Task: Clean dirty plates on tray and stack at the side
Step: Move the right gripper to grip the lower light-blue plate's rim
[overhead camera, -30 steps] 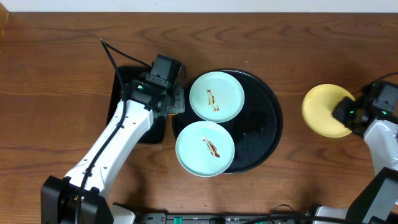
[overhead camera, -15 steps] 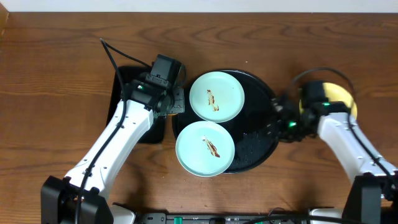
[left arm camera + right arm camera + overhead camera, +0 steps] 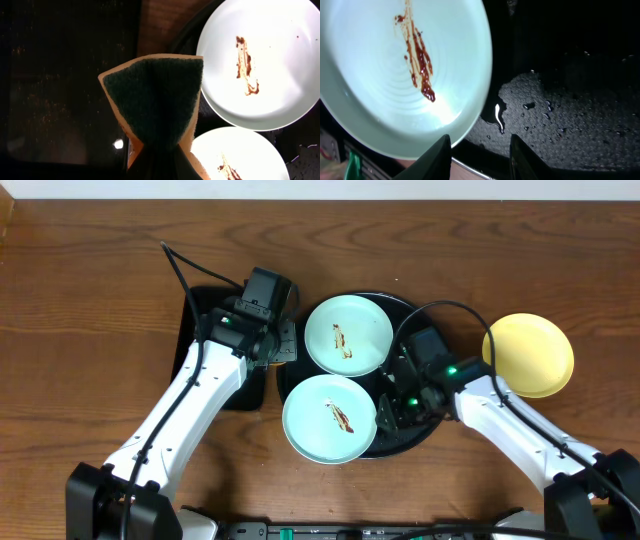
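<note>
Two pale aqua plates lie on the round black tray (image 3: pixel 438 350), each with a brown smear: the far plate (image 3: pixel 347 335) (image 3: pixel 260 60) and the near plate (image 3: pixel 329 418) (image 3: pixel 395 75). A clean pale yellow plate (image 3: pixel 528 356) rests on the table to the right of the tray. My left gripper (image 3: pixel 284 340) (image 3: pixel 160 167) hovers at the tray's left rim, shut on a green-and-yellow sponge (image 3: pixel 155 100). My right gripper (image 3: pixel 386 414) (image 3: pixel 480 160) is low over the wet tray floor at the near plate's right rim, open, with nothing between its fingers.
A smaller rectangular black tray (image 3: pixel 205 315) (image 3: pixel 60 75) sits under the left arm. Water drops cover the round tray's bare right part (image 3: pixel 570 110). Wooden table surrounds both trays, and a black cable (image 3: pixel 175 265) trails from the left arm.
My right arm swung left, from the yellow plate at the right edge to the tray beside the near aqua plate. The yellow plate stayed on the table. The left arm has not moved.
</note>
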`<control>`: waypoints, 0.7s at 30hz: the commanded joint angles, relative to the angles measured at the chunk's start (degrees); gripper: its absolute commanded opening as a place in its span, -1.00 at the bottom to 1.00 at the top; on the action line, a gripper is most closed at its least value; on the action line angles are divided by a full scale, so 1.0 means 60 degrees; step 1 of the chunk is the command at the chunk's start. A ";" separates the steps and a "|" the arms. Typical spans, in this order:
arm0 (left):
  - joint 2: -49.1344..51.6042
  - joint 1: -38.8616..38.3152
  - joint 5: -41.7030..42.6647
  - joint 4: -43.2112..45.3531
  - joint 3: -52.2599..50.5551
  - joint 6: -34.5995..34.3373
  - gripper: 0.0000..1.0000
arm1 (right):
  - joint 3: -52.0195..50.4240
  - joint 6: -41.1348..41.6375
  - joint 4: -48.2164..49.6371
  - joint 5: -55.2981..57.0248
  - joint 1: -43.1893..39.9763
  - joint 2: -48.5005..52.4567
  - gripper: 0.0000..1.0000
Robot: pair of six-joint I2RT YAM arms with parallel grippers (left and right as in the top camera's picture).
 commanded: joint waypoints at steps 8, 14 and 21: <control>-0.0178 0.0036 -0.0051 -0.0018 0.0062 -0.0087 -0.84 | -0.0390 0.1435 0.0750 0.0637 0.0805 0.0226 -0.35; -0.0178 0.0036 -0.0051 -0.0018 0.0062 -0.0087 -0.84 | -0.0499 0.1472 0.1005 0.0645 0.0805 0.0419 -0.44; -0.0178 0.0036 -0.0051 -0.0040 0.0062 -0.0087 -0.84 | -0.0670 0.1727 0.1166 0.0641 0.0863 0.0444 -0.43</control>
